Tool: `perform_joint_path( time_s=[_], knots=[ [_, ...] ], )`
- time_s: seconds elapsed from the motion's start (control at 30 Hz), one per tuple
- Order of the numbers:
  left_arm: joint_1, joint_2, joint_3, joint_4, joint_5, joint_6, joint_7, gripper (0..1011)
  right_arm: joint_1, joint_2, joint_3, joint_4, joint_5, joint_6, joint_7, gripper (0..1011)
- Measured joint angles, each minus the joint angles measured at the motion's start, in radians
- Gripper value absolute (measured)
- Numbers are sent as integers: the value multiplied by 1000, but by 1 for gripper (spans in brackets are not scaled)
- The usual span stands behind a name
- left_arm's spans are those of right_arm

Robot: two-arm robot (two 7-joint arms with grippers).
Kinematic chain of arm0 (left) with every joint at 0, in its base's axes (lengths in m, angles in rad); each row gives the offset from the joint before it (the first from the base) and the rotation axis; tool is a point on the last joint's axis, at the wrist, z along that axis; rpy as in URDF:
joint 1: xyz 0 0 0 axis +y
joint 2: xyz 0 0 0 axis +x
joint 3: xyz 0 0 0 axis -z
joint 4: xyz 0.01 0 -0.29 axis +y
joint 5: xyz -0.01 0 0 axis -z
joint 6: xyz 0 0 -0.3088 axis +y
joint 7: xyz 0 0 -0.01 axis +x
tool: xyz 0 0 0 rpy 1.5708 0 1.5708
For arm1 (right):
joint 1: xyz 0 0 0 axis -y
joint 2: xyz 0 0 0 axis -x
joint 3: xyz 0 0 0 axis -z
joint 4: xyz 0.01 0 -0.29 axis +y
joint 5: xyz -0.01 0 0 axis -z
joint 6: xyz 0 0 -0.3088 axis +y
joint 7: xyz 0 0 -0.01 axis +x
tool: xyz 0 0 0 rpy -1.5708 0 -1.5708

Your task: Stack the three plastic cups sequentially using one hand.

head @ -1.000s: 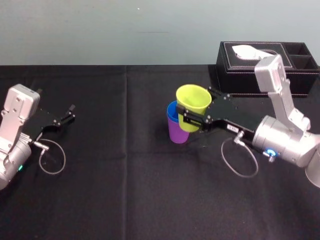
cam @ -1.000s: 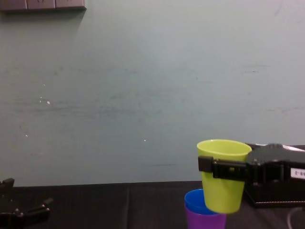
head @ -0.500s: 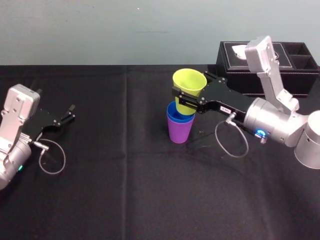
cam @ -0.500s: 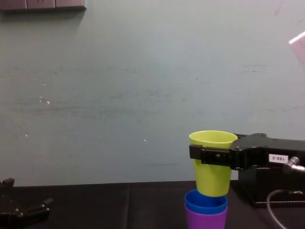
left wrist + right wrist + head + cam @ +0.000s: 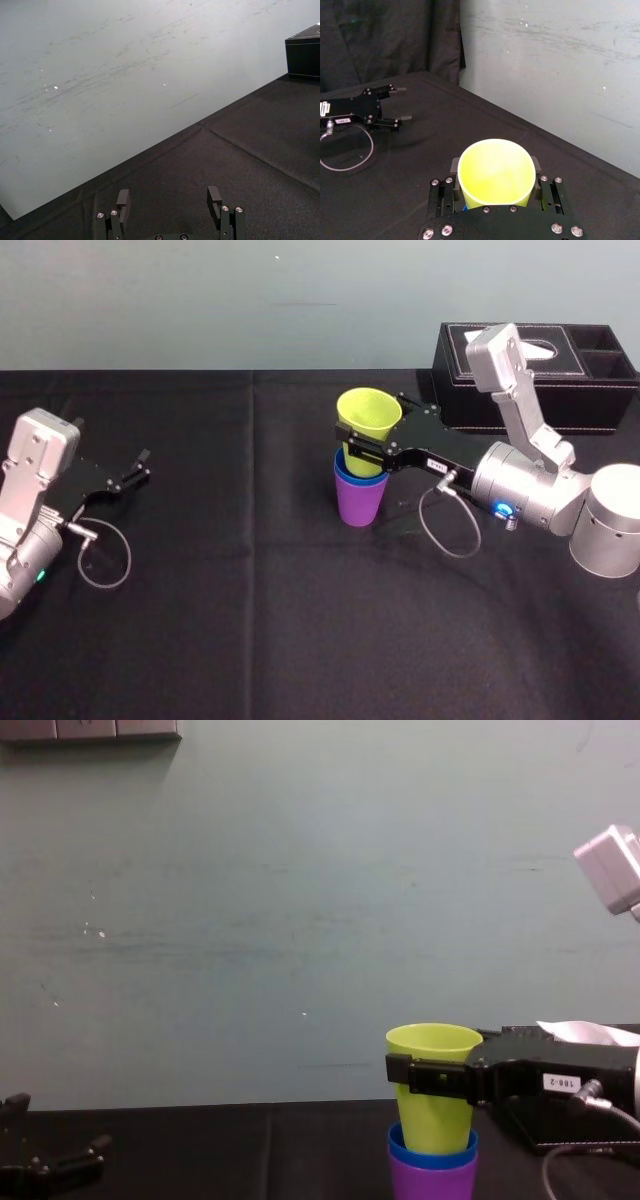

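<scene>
Left pincer (image 5: 132, 472): released, idle by left edge of black-clothed bench (image 5: 250, 620). Right pincer (image 5: 360, 448): clenched on smooth yellow-green tapered plastic cup (image 5: 368, 415), upright, base inside bright blue plastic cup (image 5: 345, 472) nested in purple plastic cup (image 5: 358, 502), mid-bench; seating lies straight down

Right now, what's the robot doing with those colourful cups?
It is stacking them. The right gripper is shut around the yellow-green plastic cup just below its rim and holds it upright, with its bottom inside the bright blue plastic cup. The blue cup is already nested in the purple plastic cup, which stands on the black cloth-covered table. The yellow-green cup has not been let go yet. The left gripper rests open at the table's left side.
</scene>
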Motion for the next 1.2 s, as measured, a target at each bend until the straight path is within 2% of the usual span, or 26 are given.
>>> perform_joint_path(
  time_s=[1.2],
  knots=[
    [0, 0, 0, 0, 0, 0, 0, 1011, -3, -50, -9, 118, -43, -61, 9, 754]
  ],
)
